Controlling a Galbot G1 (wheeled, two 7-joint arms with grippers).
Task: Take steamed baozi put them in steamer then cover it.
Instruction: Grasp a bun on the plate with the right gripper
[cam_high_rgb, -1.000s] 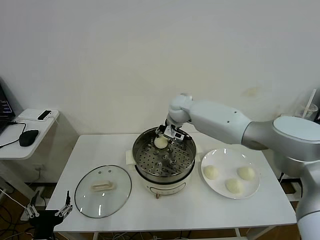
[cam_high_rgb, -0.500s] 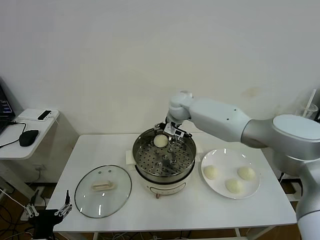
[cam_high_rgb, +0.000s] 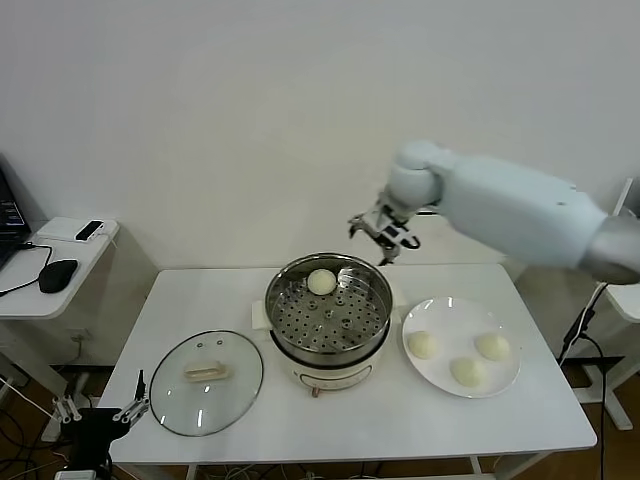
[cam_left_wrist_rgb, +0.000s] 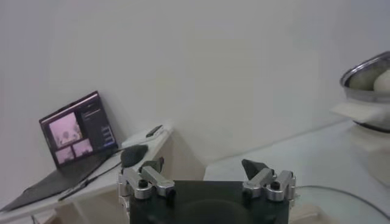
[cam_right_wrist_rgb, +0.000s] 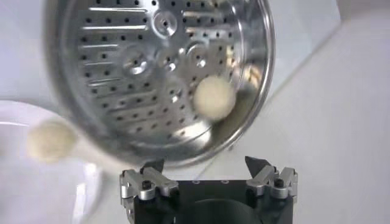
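Observation:
The steel steamer (cam_high_rgb: 328, 312) stands mid-table on its white base. One cream baozi (cam_high_rgb: 321, 282) lies on the perforated tray at the far side; it also shows in the right wrist view (cam_right_wrist_rgb: 214, 97). Three baozi (cam_high_rgb: 423, 345) (cam_high_rgb: 491, 346) (cam_high_rgb: 468, 371) lie on the white plate (cam_high_rgb: 449, 311) to the right. The glass cover (cam_high_rgb: 206, 382) with its cream handle lies flat on the table to the left. My right gripper (cam_high_rgb: 384, 232) is open and empty, raised above and behind the steamer's far right rim. My left gripper (cam_high_rgb: 100, 415) is open, parked high off the table's front left corner.
A side table (cam_high_rgb: 60, 262) at the far left holds a mouse and a small device. A laptop (cam_left_wrist_rgb: 76, 131) shows in the left wrist view. The wall stands close behind the table. A cup with a straw (cam_high_rgb: 618, 217) is at the far right.
My right gripper let go of the baozi on the steamer tray, then rose up and to the right, away from the pot. The baozi stays in the steamer. The left arm barely moved.

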